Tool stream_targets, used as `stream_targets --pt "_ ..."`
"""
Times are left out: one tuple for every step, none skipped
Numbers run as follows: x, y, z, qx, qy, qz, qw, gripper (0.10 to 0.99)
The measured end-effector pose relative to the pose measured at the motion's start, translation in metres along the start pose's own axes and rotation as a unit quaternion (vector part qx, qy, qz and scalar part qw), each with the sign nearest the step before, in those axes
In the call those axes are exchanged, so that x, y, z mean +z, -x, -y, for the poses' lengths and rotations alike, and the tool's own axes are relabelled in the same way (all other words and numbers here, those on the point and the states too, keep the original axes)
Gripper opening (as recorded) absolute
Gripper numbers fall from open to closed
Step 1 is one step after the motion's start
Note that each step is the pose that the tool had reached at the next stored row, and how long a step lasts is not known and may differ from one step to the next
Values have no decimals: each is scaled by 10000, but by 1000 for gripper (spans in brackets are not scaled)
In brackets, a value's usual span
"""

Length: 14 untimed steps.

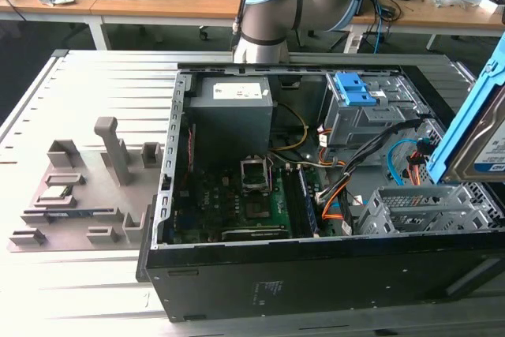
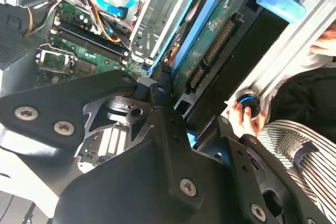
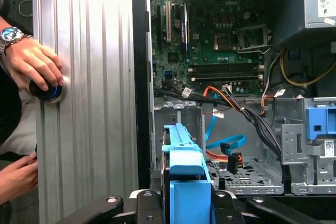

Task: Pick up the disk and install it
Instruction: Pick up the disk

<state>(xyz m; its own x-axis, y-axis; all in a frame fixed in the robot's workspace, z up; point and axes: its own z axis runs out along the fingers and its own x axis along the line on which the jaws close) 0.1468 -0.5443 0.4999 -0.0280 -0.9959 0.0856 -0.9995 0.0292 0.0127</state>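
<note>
Blue plastic edges the disk (image 1: 477, 144), which hangs tilted over the grey metal cage (image 1: 410, 211) in the open computer case (image 1: 316, 282). In the first wrist view, the fingers (image 3: 148, 205) squeeze the disk from both sides.

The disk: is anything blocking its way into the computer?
Nothing visible blocks it. The gripper holds the disk tilted above the grey drive cage. A loose blue cable loops beside that cage.
</note>
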Motion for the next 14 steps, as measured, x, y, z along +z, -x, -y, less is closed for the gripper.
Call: stream_targets --pt "10 1 4 0 0 -1 10000 365" --pt "18 2 7 0 0 -2 10000 365" --pt "25 2 7 0 0 -2 10000 365" --pt "31 3 8 0 0 -2 10000 365" --pt "39 4 8 0 0 -3 10000 365" --pt "46 4 9 0 0 -2 10000 365" --pt "57 5 9 0 0 -2 10000 365" --pt "68 6 10 0 0 -2 10000 365" --pt "81 7 10 0 1 -2 10000 365" --pt "91 8 10 0 1 -2 10000 365" --pt "102 9 10 0 0 -2 10000 365" --pt "108 10 10 0 1 -2 10000 365" --pt "121 11 10 0 1 -2 10000 365" --pt "141 12 10 0 0 -2 10000 365"
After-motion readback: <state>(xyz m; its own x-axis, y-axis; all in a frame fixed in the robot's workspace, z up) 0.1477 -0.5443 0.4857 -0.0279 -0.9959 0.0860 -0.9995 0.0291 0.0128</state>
